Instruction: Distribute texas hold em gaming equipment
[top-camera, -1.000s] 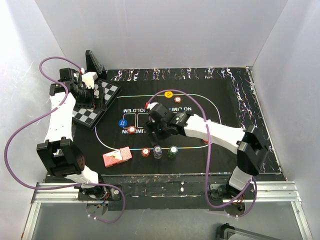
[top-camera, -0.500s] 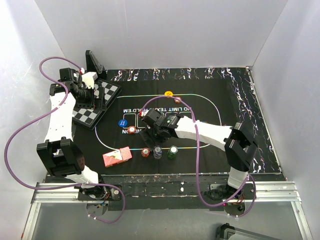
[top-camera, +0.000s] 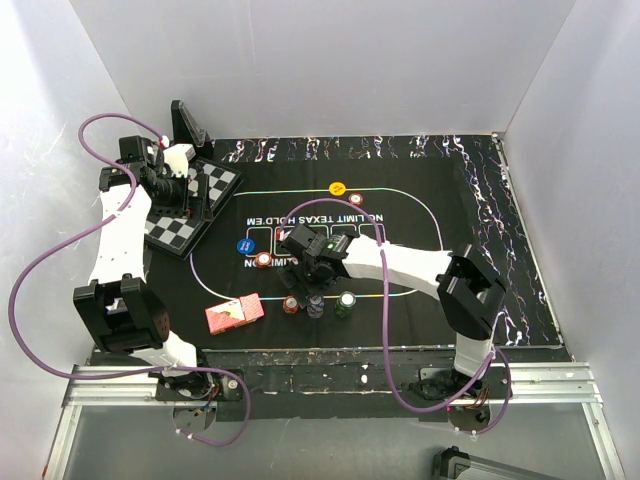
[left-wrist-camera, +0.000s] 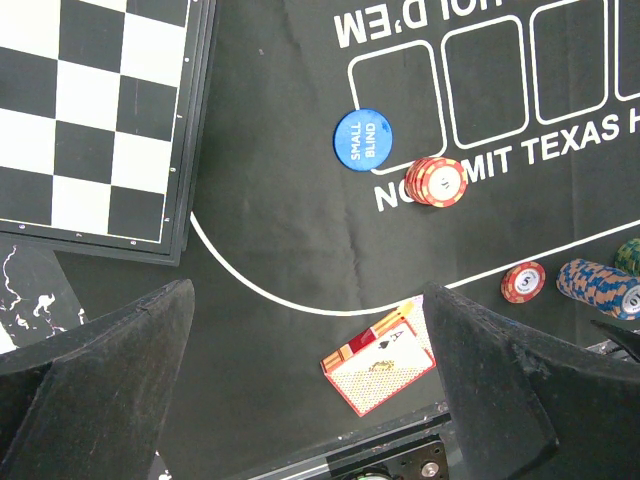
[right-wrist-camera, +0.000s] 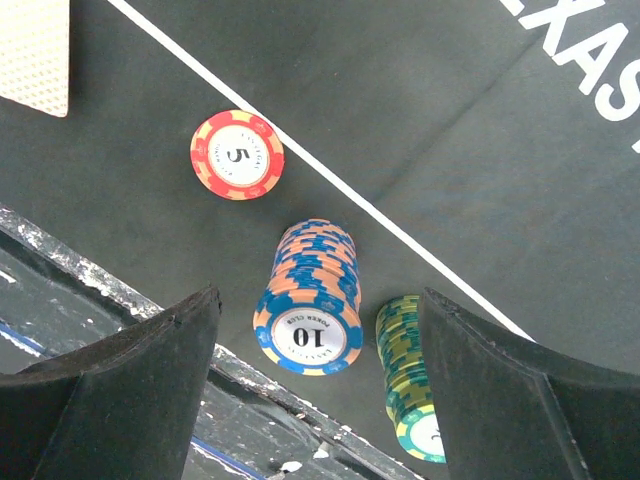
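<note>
two sets of jaws, both spread wide, neither holding anything.

right gripper, low over the mat:
- one blue-white chip stack stands between its fingers, with a gap on both sides, untouched.
- one green chip stack is just beside that, close to one finger.
- one red chip lies flat just ahead of the fingertips.
- one deck of red-backed cards is further ahead, off to one side.
- one yellow disc and one small red-and-white piece, kind unclear, sit behind the wrist, well apart from the jaws.

left gripper, high up and well apart from all the chips:
- one chessboard is ahead of it, to one side.
- one blue disc and one red chip stack are far ahead, just beside each other.

edges:
- the mat's near edge and the scuffed surface run right under the right jaws.
- the chip row lies between that edge and the white line.

room: bare mat stretches ahead of the right jaws, past the line.
</note>
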